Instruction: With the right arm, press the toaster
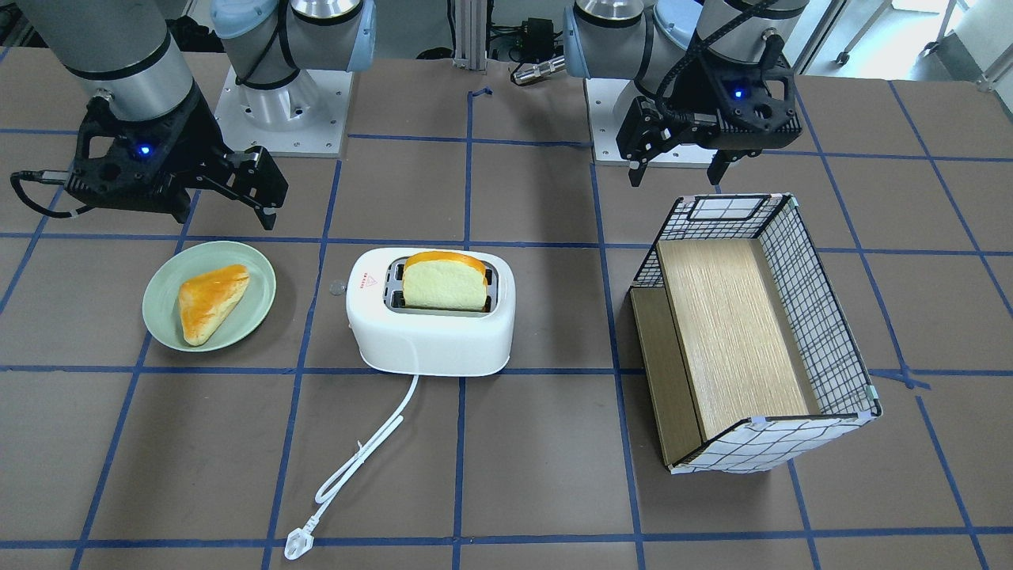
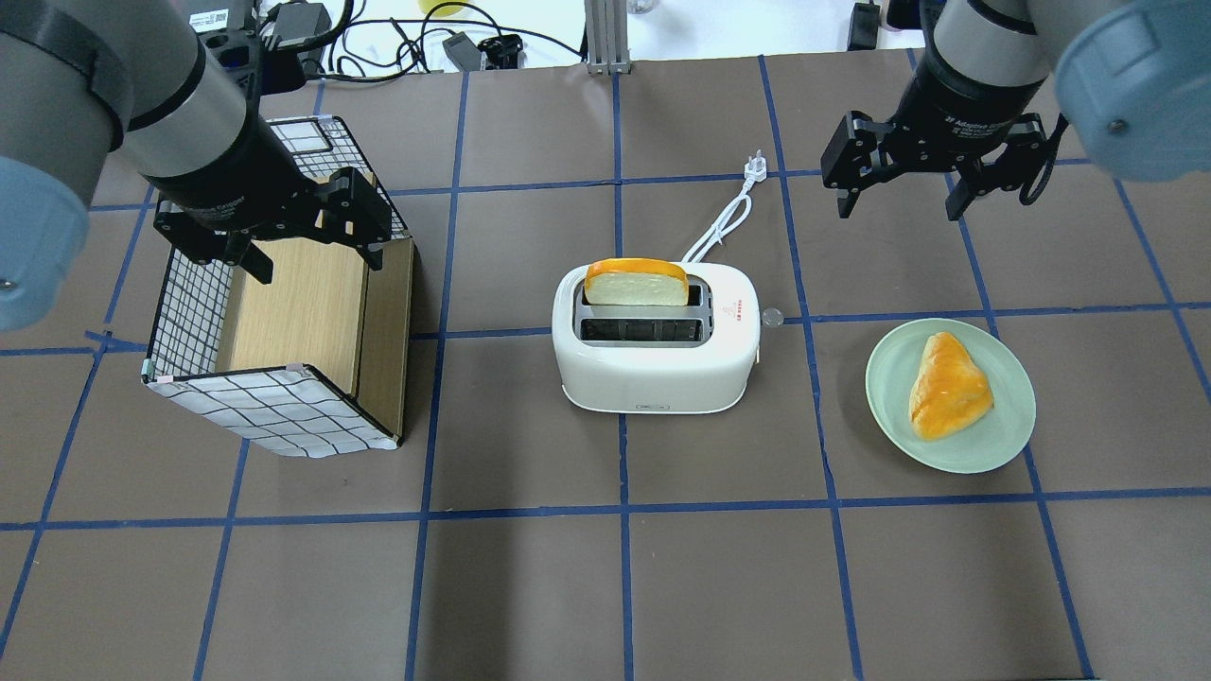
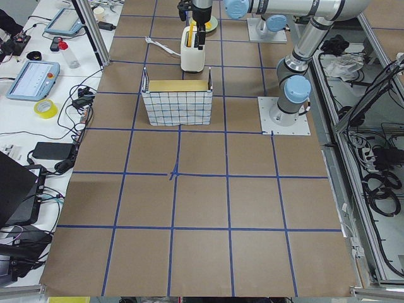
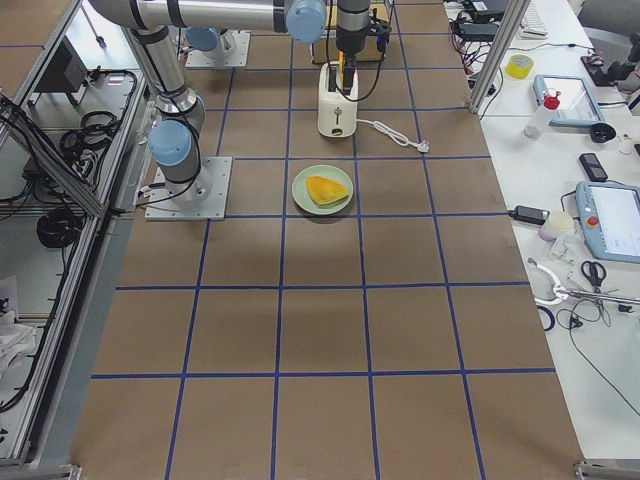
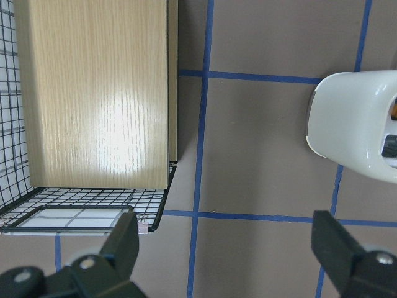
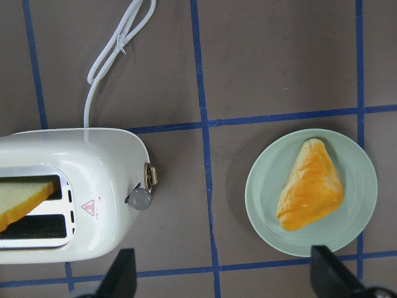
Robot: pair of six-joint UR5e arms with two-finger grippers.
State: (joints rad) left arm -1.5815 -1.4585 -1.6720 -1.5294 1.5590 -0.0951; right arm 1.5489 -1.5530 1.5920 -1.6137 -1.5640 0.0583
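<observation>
The white toaster (image 1: 431, 336) stands mid-table, also in the overhead view (image 2: 653, 374), with a bread slice (image 1: 443, 286) upright in one slot. Its small round end knob (image 6: 140, 198) faces the plate side. Its white cord (image 1: 360, 459) trails away with the plug loose on the table. My right gripper (image 2: 897, 210) is open and empty. It hovers high over the gap between the toaster's knob end and the plate, and touches nothing; in the front view (image 1: 225, 218) it is beside the plate. My left gripper (image 2: 317, 267) is open and empty above the gap between the basket and the toaster.
A pale-green plate (image 2: 984, 445) with a golden triangular pastry (image 2: 946, 388) lies beside the toaster's knob end. A checked wire basket (image 2: 189, 303) with a wooden board inside lies tipped on the toaster's other side. Cables and gear lie beyond the table's far edge.
</observation>
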